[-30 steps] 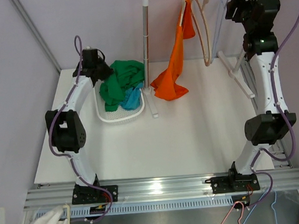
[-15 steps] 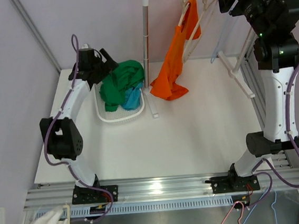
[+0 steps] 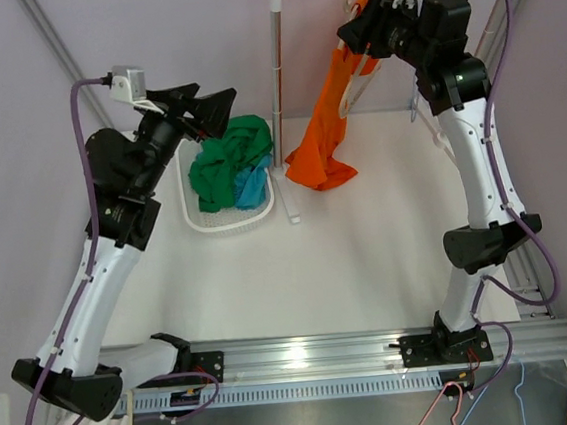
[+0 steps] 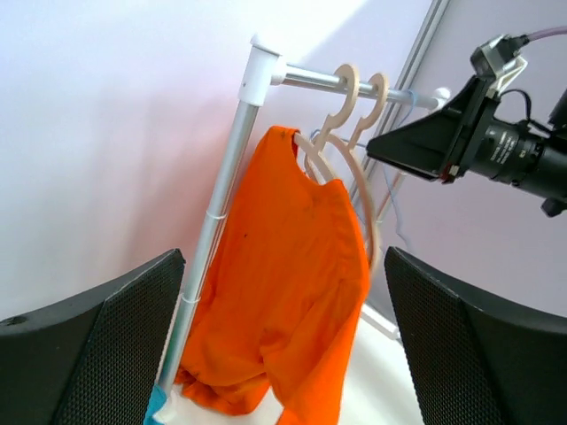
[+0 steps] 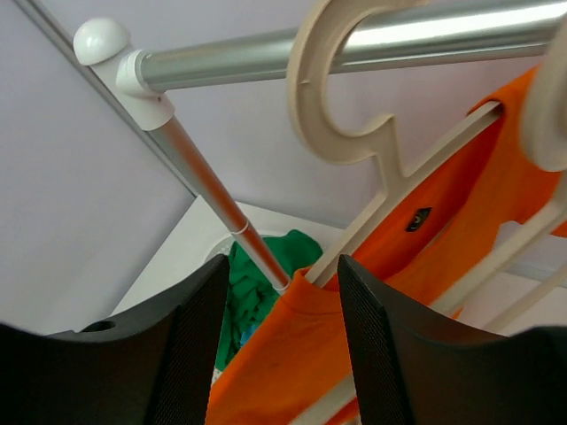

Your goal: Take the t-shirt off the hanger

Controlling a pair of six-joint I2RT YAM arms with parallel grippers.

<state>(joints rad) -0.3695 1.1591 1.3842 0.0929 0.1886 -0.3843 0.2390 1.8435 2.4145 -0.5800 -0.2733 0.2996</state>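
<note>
The orange t-shirt (image 3: 330, 118) hangs from a beige hanger (image 3: 356, 10) on the rail, its lower end bunched on the table. My right gripper (image 3: 347, 34) is up at the hanger's neck, open. In the right wrist view its fingers (image 5: 177, 354) frame the hanger (image 5: 354, 115) arm and the t-shirt (image 5: 354, 363) shoulder; I cannot tell whether they touch. My left gripper (image 3: 214, 99) hovers wide open above the basket, facing the t-shirt (image 4: 301, 292) and hanger (image 4: 341, 93) from a distance, with nothing between its fingers (image 4: 97, 345).
A white basket (image 3: 226, 221) holds green and blue clothes beside the rack's upright pole (image 3: 278, 82). The silver rail (image 5: 425, 40) carries a second bare hanger (image 4: 378, 88). Rack legs (image 3: 458, 145) lie at the table's right.
The left gripper opened over the basket, and that arm rose and turned toward the rack. The right arm swung left along the rail to the hanger, its jaws narrowing slightly.
</note>
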